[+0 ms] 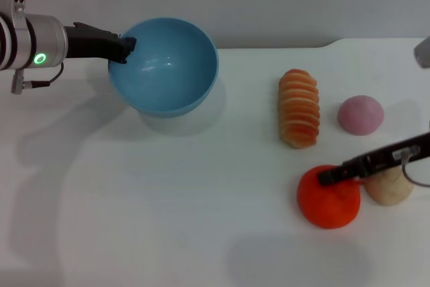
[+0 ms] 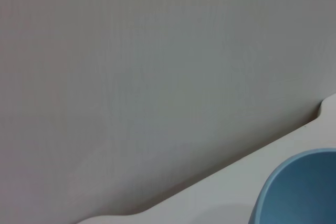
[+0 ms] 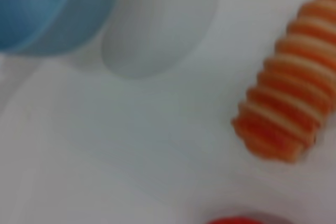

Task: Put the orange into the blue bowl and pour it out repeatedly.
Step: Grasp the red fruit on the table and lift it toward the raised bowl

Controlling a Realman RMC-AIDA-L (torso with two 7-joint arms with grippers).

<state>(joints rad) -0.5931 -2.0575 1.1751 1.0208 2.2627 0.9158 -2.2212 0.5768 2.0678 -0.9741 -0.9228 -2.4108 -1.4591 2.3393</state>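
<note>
The left gripper [image 1: 126,49] is gripping the blue bowl [image 1: 168,65] at its rim, holding it tilted above the white table [image 1: 168,220]. The right gripper [image 1: 329,177] is touching the orange [image 1: 327,199] near the striped roll [image 1: 299,108]; whether its jaws are closed cannot be told.

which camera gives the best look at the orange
The head view: the orange shows nearly whole, under the right gripper. The right wrist view catches only a red sliver; the left wrist view misses it.
</note>
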